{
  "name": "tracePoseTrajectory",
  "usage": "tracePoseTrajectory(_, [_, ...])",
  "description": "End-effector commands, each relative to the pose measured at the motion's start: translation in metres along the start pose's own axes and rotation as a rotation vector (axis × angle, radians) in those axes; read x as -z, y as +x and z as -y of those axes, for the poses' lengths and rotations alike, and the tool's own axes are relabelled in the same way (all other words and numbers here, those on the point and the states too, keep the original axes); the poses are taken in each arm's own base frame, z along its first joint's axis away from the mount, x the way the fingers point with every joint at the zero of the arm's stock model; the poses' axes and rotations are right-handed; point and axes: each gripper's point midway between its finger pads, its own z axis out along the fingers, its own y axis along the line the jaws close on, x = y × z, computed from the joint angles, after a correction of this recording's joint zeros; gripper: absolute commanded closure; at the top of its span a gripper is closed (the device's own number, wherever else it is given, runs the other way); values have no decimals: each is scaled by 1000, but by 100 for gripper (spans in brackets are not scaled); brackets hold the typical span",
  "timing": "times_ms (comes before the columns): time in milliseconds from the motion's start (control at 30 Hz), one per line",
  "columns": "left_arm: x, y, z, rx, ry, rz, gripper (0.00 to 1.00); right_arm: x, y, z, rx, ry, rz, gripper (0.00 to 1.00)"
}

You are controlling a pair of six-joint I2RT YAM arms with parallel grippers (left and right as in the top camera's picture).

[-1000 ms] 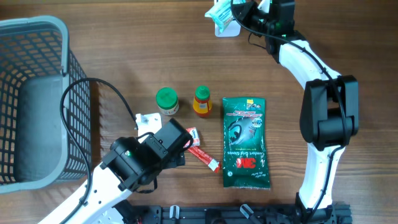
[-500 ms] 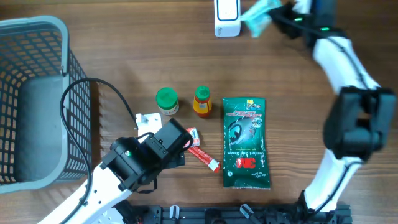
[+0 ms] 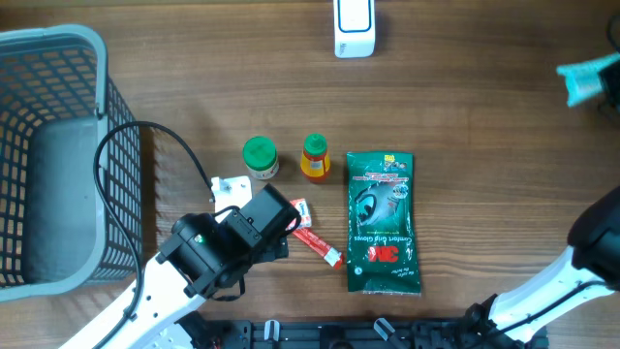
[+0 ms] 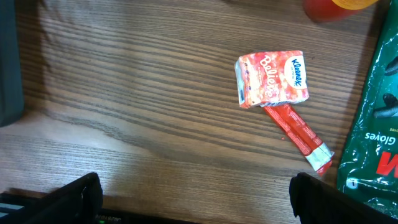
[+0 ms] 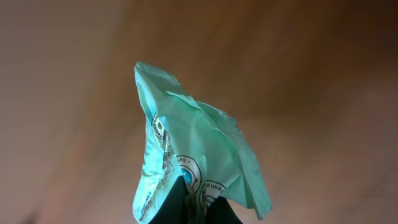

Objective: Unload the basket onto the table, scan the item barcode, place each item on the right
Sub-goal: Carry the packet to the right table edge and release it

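Right gripper (image 5: 189, 210) is clenched on the lower end of a crumpled mint-green plastic packet (image 5: 193, 146), which stands up from the dark fingers with printed round marks facing the wrist camera and blurred wood behind it. From overhead the packet (image 3: 587, 82) is a smeared teal shape at the right edge of the picture, well apart from the white box-shaped scanner (image 3: 354, 27) standing at the far side of the brown wooden tabletop (image 3: 194, 78).

Left gripper (image 4: 196, 193) is released, its two black fingers spread wide with only bare wood between them. Just beyond it lies a small red-orange tissue pack (image 4: 272, 78), touching a thin red stick sachet (image 4: 297, 132) that angles toward a flat dark green glove packet (image 3: 382, 221). Near that packet's top end stand a green-lidded jar (image 3: 260, 157) and a small orange bottle (image 3: 314, 157), side by side. A grey plastic basket (image 3: 48, 37) sits at the left edge.
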Motion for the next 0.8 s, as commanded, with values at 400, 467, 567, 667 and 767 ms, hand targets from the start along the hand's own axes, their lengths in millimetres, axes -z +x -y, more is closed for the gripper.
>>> tracePoseTrajectory(400, [4,-3,2,-11,15,10,0,-12,-14,172,-179,356,-25,27])
tracePoseTrajectory(467, [4,-3,2,-11,15,10,0,-2,-14,143,-169,217,-63,0])
tracePoseTrajectory(567, [4,-3,2,-11,15,10,0,27,-23,106,-167,81,-56,0])
tracePoseTrajectory(667, [4,-3,2,-11,15,10,0,80,-35,64,-169,-15,0,0])
tracePoseTrajectory(767, [4,-3,2,-11,15,10,0,141,-35,20,-140,-84,66,0])
